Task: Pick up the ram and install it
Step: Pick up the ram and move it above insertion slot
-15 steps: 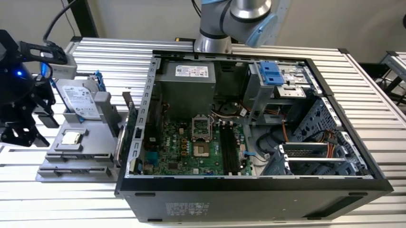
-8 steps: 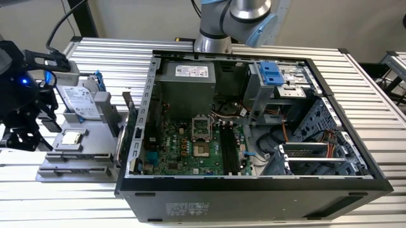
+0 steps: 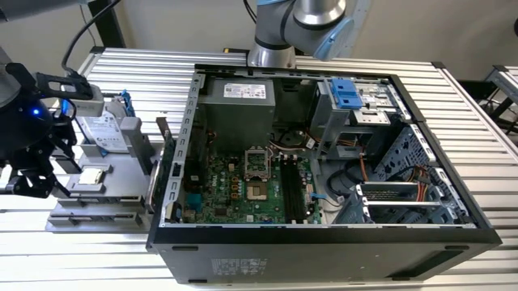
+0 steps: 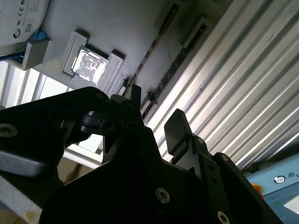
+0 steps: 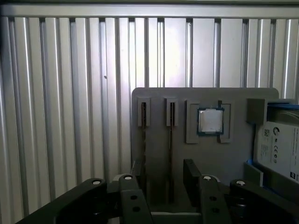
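Pincer is released, fingers spread, low over the grey tray on the ribbed counter. We see the ram standing on edge in its tray slot, running into the gap between the fingers; we can't tell if it touches them. A second stick sits in the neighbouring slot, with the processor beside it. The open computer case is on the exterior view's right of the tray.
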{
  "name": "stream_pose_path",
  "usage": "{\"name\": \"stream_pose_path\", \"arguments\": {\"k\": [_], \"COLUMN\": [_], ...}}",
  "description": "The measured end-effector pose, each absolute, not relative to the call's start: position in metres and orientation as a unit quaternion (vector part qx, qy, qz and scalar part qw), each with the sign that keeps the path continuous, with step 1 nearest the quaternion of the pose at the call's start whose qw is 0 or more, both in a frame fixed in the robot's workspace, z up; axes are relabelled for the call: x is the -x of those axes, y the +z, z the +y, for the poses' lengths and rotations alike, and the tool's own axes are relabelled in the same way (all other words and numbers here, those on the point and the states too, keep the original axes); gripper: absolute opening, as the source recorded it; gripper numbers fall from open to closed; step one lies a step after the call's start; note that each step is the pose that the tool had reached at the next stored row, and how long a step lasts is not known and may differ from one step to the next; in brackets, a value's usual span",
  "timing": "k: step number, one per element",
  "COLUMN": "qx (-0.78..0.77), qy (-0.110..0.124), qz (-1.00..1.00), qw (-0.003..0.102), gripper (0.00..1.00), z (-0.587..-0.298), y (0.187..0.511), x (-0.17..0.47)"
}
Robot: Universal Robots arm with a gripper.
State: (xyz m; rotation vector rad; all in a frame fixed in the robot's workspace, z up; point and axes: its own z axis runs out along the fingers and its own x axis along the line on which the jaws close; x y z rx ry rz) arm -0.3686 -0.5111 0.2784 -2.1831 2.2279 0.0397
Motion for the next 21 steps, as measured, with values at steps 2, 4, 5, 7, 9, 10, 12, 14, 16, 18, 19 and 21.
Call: {"name": "stream_pose_path", "arguments": {"k": [2, 4, 5, 7, 9, 10, 12, 14, 16, 18, 19, 21], "qx": [0.700, 0.700, 0.700, 0.700, 0.700, 0.700, 0.700, 0.700, 0.700, 0.700, 0.700, 0.700], "qy": [0.013, 0.013, 0.013, 0.013, 0.013, 0.013, 0.013, 0.013, 0.014, 0.014, 0.014, 0.014], "qz": [0.714, 0.714, 0.714, 0.714, 0.714, 0.714, 0.714, 0.714, 0.714, 0.714, 0.714, 0.714], "qw": [0.011, 0.011, 0.011, 0.011, 0.011, 0.011, 0.011, 0.011, 0.010, 0.010, 0.010, 0.010], "gripper": [1.00, 1.00, 1.00, 1.00, 1.00, 1.00, 1.00, 1.00, 1.00, 1.00, 1.00, 1.00], "z": [-0.511, -0.511, -0.511, -0.511, -0.512, -0.512, -0.512, -0.512, -0.512, -0.512, -0.512, -0.512], "y": [0.278, 0.276, 0.275, 0.271, 0.268, 0.267, 0.264, 0.262, 0.262, 0.262, 0.262, 0.260], "x": [0.369, 0.369, 0.369, 0.369, 0.369, 0.369, 0.369, 0.369, 0.369, 0.369, 0.369, 0.369]}}
